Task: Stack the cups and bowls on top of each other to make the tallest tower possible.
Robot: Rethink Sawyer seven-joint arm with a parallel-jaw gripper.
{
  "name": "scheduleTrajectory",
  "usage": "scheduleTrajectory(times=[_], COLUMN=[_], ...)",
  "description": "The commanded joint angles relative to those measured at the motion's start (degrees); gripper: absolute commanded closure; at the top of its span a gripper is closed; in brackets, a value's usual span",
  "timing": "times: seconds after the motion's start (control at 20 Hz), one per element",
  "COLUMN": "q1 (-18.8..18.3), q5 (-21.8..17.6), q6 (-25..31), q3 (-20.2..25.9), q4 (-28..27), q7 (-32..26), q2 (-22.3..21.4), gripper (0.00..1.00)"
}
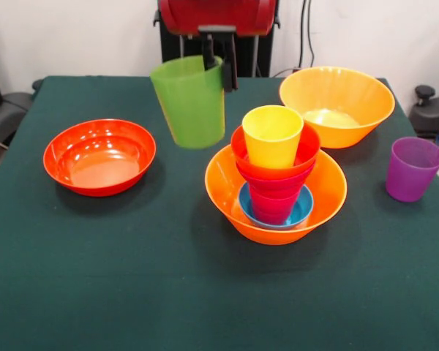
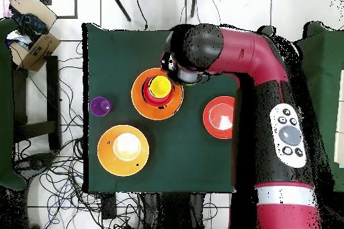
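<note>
My gripper (image 1: 218,69) is shut on the rim of the green cup (image 1: 190,102), one finger inside and one outside. The cup hangs slightly tilted, up and to the left of the tower. The tower rises from a large orange bowl (image 1: 227,194). It holds a blue bowl (image 1: 302,208), magenta and crimson pieces (image 1: 272,201), a red-orange bowl (image 1: 307,150) and a yellow cup (image 1: 272,135) on top. A purple cup (image 1: 413,168) stands alone at the right. In the overhead view the arm (image 2: 201,48) hides the gripper beside the tower (image 2: 160,86).
A second large orange bowl (image 1: 366,110) sits behind the tower at the right. A wide shallow red-orange bowl (image 1: 58,157) lies at the left. Overhead, the purple cup (image 2: 101,106), orange bowl (image 2: 107,162) and red-orange bowl (image 2: 209,122) ring the tower.
</note>
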Motion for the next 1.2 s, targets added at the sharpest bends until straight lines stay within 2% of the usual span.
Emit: scheduleTrajectory(times=[0.05,0.3,0.5,0.65,0.8,1.05,1.2], q1=[2.1,3.1,4.0,4.9,5.0,4.7,5.0], q5=[-1.5,-0.5,0.8,2.2,3.6,4.4,5.6], q6=[5.3,6.5,9.8,12.2,15.0,14.2,12.5], q3=[-2.8,-4.3,-5.1,-6.0,-6.2,-5.8,-6.1], q4=[-6.2,-4.1,-4.2,-2.3,-2.8,-3.4,-1.4], q7=[10.1,10.7,11.8,13.0,14.1,14.0,14.1], q2=[4.6,2.9,2.2,-0.3,0.2,3.1,2.3], gripper=[1.0,1.0,1.0,1.0,1.0,1.0,1.0])
